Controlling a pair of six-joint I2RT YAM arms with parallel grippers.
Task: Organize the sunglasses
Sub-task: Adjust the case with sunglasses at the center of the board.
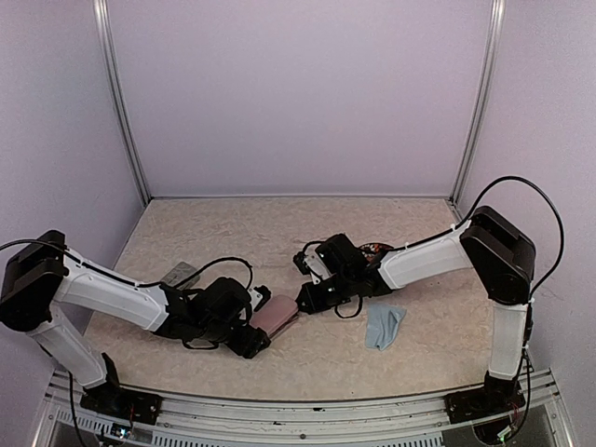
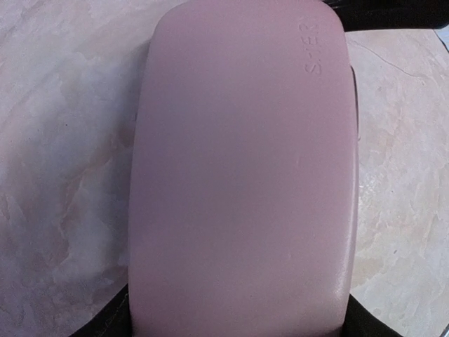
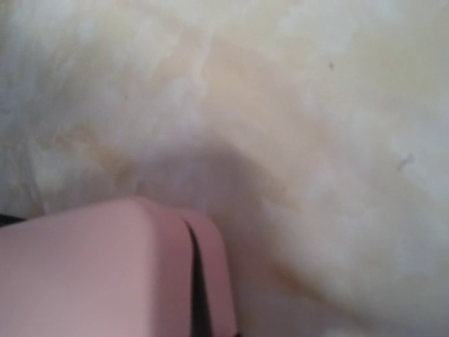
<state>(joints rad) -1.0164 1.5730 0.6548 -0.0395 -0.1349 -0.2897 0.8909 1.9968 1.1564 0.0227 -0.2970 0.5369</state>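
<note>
Straddling the pink glasses case [image 2: 238,175], our left fingers [image 2: 368,328] show only as dark tips against its two long sides. They stand wide apart with the case between them, and we cannot tell whether they press on it. The case is closed and lies lid-up, with embossed lettering near its far end. At that far end our right fingers [image 1: 304,300] are closed together and sit right against the case. We see nothing held between them. From the right wrist we make out one rounded corner of the case and the dark seam between its halves.

A light-blue cloth [image 1: 384,326] lies crumpled on the surface [image 1: 233,233] just right of the case. A grey case [image 1: 180,276] rests beside our left arm. Of the sunglasses [image 1: 374,248] we see nothing; the red thing just behind our right arm is a patterned dish.
</note>
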